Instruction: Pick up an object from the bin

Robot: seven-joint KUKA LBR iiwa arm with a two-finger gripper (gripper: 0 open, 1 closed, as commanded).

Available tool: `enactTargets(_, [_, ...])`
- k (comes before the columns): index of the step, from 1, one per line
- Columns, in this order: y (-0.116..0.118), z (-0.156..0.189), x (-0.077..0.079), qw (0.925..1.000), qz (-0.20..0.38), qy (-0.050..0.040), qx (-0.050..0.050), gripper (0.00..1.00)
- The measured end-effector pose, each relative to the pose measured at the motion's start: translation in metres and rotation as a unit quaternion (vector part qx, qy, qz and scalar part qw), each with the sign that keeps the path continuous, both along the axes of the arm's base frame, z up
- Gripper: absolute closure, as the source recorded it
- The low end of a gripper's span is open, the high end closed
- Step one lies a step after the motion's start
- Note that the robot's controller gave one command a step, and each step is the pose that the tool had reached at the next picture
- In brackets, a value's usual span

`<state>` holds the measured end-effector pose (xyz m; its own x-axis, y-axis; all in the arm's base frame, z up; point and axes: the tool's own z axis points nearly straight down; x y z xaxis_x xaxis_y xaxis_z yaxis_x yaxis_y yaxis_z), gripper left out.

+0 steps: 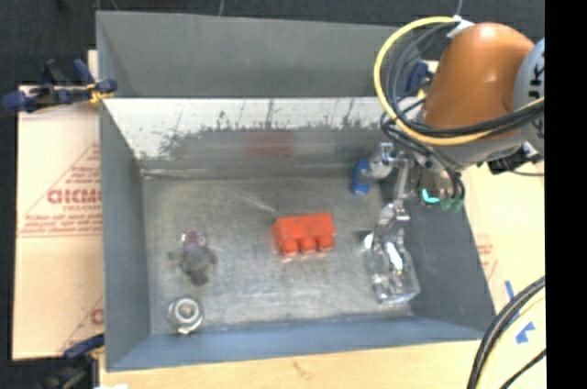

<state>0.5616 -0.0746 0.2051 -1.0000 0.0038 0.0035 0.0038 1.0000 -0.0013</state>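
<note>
1. One grey metal bin (121,222) takes up the middle of the camera view; its floor is scuffed and mostly bare.
2. One arm reaches in from the right, with one orange cover (481,75) on its wrist and looped cables around it.
3. One gripper (393,284) hangs from that wrist, low over the right part of the floor, near the front right corner; whether it is spread or pressed together cannot be told, and one clear plastic thing shows just below its fingers.
4. One red block (304,234) lies at about the middle of the floor, with three round studs in a row along its near edge; it is the next nearest thing, to the left of the gripper and apart from it.
5. One small grey lump (194,256) with a purplish top lies in the left part of the floor, well apart from the gripper.
6. One round silvery thing (186,312) sits in the front left corner, just in front of the lump.
7. One small blue piece (360,179) shows at the foot of the back wall, beside the wrist; whether it is loose or belongs to the arm cannot be told.
</note>
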Motion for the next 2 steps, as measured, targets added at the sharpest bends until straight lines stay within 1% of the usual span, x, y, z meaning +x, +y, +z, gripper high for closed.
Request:
enactTargets(1, [0.0401,-0.1219,-0.0076,0.9999,0.015,-0.0066,-0.001,0.00])
enactTargets(2, [0.0406,-0.1239,-0.0083,0.9998,0.016,-0.0057,-0.001,1.00])
